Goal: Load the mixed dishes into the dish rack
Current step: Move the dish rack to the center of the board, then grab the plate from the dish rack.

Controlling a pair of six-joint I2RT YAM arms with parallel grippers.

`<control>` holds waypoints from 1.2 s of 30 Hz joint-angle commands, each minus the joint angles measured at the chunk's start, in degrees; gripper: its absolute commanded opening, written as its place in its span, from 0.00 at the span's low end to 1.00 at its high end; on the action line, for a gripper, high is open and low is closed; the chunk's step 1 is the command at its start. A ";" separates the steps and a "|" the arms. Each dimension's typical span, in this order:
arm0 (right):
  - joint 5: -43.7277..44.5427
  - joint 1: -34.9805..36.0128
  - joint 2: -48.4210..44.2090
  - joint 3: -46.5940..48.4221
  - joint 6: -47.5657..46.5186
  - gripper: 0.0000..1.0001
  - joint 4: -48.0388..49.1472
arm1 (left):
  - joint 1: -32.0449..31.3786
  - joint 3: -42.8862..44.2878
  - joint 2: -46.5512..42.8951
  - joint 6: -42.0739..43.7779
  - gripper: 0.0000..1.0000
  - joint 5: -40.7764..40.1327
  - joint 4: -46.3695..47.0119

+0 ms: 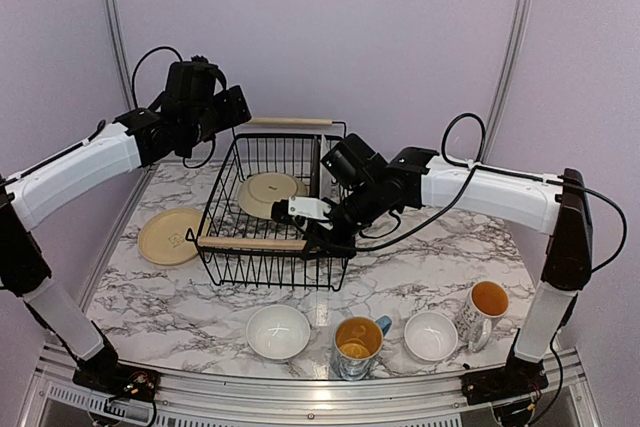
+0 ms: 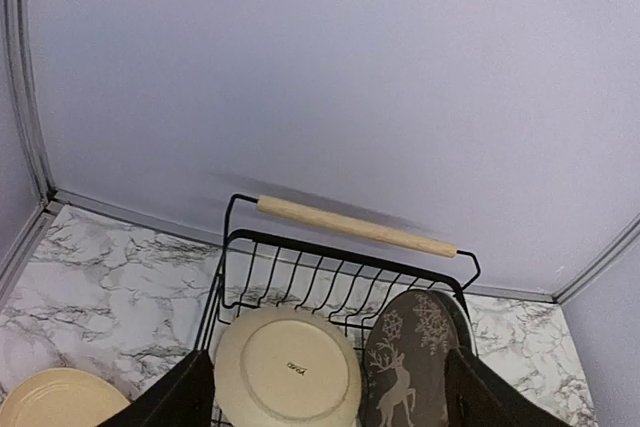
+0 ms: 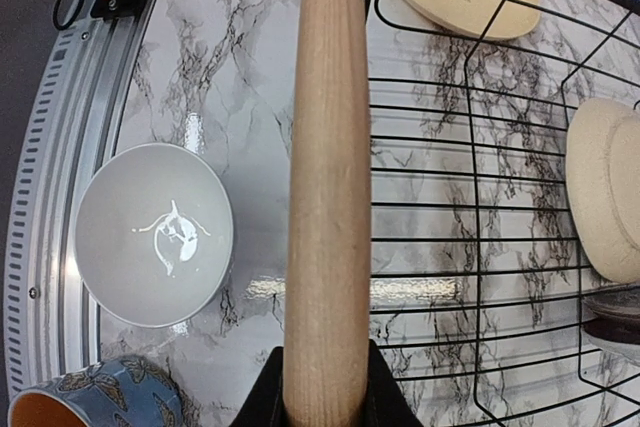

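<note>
The black wire dish rack (image 1: pixel 228 247) stands mid-table. A cream plate (image 1: pixel 268 194) (image 2: pixel 288 367) lies tilted inside it, and a grey reindeer plate (image 2: pixel 415 367) stands on edge beside it. High over the rack's far left corner, my left gripper (image 1: pixel 235 107) (image 2: pixel 330 402) is open wide and holds nothing. My right gripper (image 1: pixel 318 237) (image 3: pixel 325 397) is shut on the rack's near wooden handle (image 3: pixel 328 177). On the table left of the rack lies a pale yellow plate (image 1: pixel 170 236) (image 2: pixel 60 402).
Along the near edge stand a white bowl (image 1: pixel 278 332) (image 3: pixel 155 234), a blue mug (image 1: pixel 358 345), a second white bowl (image 1: pixel 431 335) and a white mug (image 1: pixel 483 309). The rack's far handle (image 2: pixel 355 226) sits close to the back wall.
</note>
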 commanded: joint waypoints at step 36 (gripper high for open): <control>-0.63 9.02 3.55 -1.55 -4.34 0.24 -3.25 | -1.54 3.03 31.09 -63.40 0.82 10.99 -17.16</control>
